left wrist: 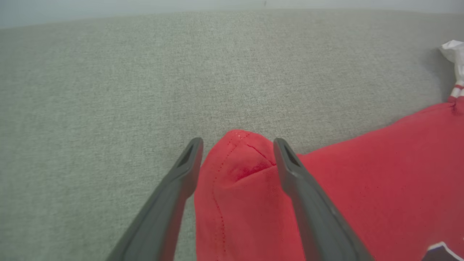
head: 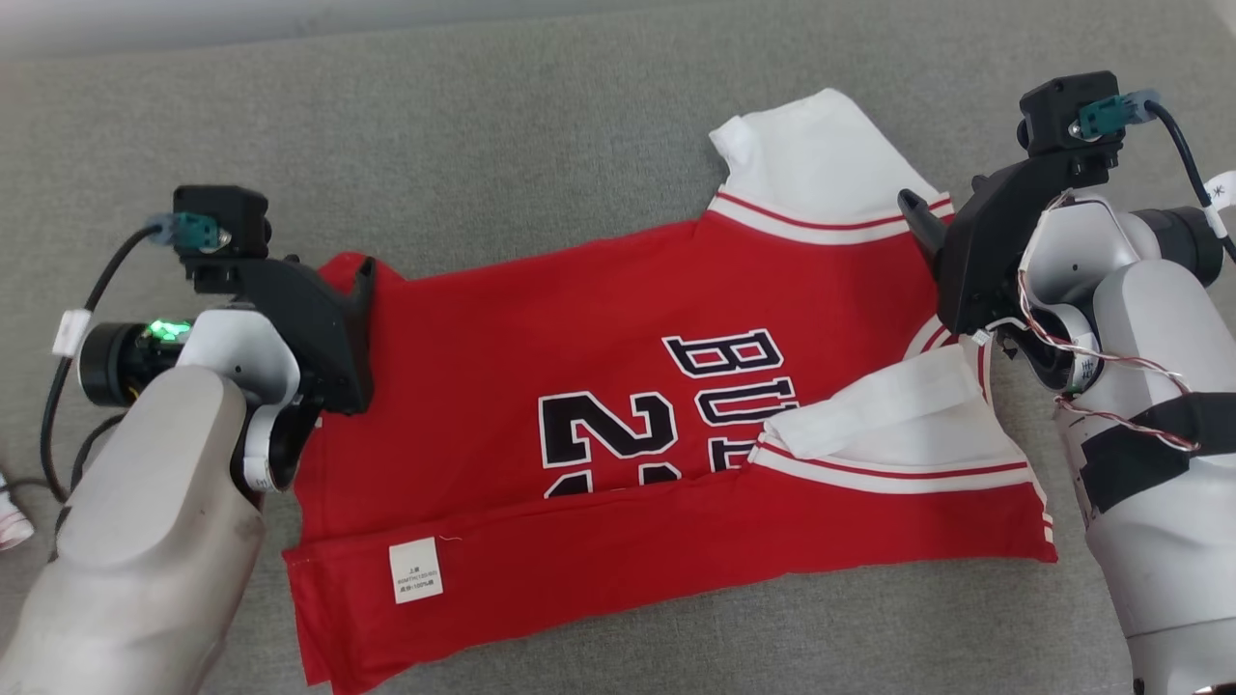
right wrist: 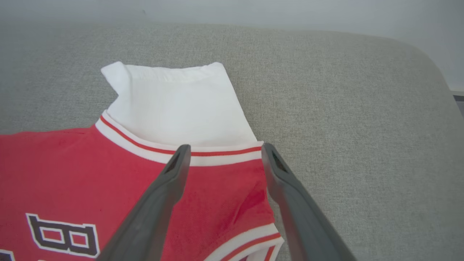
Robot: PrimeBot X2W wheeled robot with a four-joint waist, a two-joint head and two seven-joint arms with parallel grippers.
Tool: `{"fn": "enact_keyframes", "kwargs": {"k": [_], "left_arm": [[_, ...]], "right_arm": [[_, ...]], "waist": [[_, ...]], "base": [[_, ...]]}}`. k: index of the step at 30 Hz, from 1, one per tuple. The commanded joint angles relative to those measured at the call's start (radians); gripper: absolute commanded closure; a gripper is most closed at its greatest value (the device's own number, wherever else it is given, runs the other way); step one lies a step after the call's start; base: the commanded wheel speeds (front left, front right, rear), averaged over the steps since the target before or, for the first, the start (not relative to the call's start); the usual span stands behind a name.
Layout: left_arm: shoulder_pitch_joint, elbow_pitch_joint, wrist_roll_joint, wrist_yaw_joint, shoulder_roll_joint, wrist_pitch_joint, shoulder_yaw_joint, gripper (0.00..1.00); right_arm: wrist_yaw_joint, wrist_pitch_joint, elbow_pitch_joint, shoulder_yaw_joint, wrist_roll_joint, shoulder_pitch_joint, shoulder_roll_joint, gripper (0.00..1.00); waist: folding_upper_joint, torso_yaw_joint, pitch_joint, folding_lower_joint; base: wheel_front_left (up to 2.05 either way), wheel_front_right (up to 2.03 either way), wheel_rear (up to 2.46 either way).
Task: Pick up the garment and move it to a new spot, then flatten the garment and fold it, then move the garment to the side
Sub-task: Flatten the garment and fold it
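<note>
Item: red garment (head: 599,386), spread across the middle of the grey upholstery (head: 579,145), its 6 o'clock edge turned over.
Left gripper (left wrist: 237,145): 9 o'clock, jaws released, astride the far hem corner.
Right gripper (right wrist: 224,148): 3 o'clock, jaws released, astride the shoulder trim.
Step, as judged: folding.
Next move likely calls for pinching both corners and carrying them evenly toward 6 o'clock.

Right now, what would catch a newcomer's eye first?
A red and white jersey lies spread on the grey cushion, its near edge folded over, showing a white label. The left gripper frames one far corner and the right gripper a shoulder, both with jaws open.
</note>
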Motion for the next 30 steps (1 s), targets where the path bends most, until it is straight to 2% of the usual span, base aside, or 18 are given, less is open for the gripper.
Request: {"fn": "enact_keyframes", "kwargs": {"k": [1,9,11,12,20,30], "left_arm": [[-0.017,0.014,0.014,-0.005,0.004,0.009,-0.006,0.0],[-0.06,0.104,0.053,-0.004,0.001,0.013,-0.052,0.0],[-0.061,0.118,0.058,-0.007,-0.006,0.018,-0.064,0.61],[-0.063,0.122,0.061,-0.004,-0.01,0.01,-0.066,1.0],[-0.076,0.135,0.072,0.029,-0.051,-0.045,-0.074,1.0],[-0.11,0.136,0.067,0.033,-0.122,-0.113,-0.087,1.0]], "right_arm": [[-0.003,-0.011,0.017,0.005,0.007,-0.013,-0.005,0.0],[-0.003,-0.068,0.136,0.035,0.034,-0.07,-0.024,0.0],[-0.003,-0.077,0.156,0.041,0.038,-0.081,-0.029,0.0],[-0.003,-0.078,0.164,0.043,0.038,-0.086,-0.033,0.0],[-0.003,-0.112,0.22,0.039,0.015,-0.165,-0.062,0.0],[-0.003,-0.19,0.326,-0.029,-0.06,-0.259,-0.064,0.0]], "waist": [[-0.0002,-0.01,0.045,-0.0004],[-0.0002,0.003,0.063,-0.0004],[-0.0002,0.01,0.063,-0.0004],[-0.0002,0.014,0.063,-0.0004],[-0.0002,0.056,0.091,-0.0004],[-0.0002,0.128,0.15,-0.0004]], "base": [[0.0,0.0,0.0],[0.0,0.0,0.0],[0.0,0.0,0.0],[0.0,0.0,0.0],[0.0,0.0,0.0],[0.0,0.0,0.0]]}}
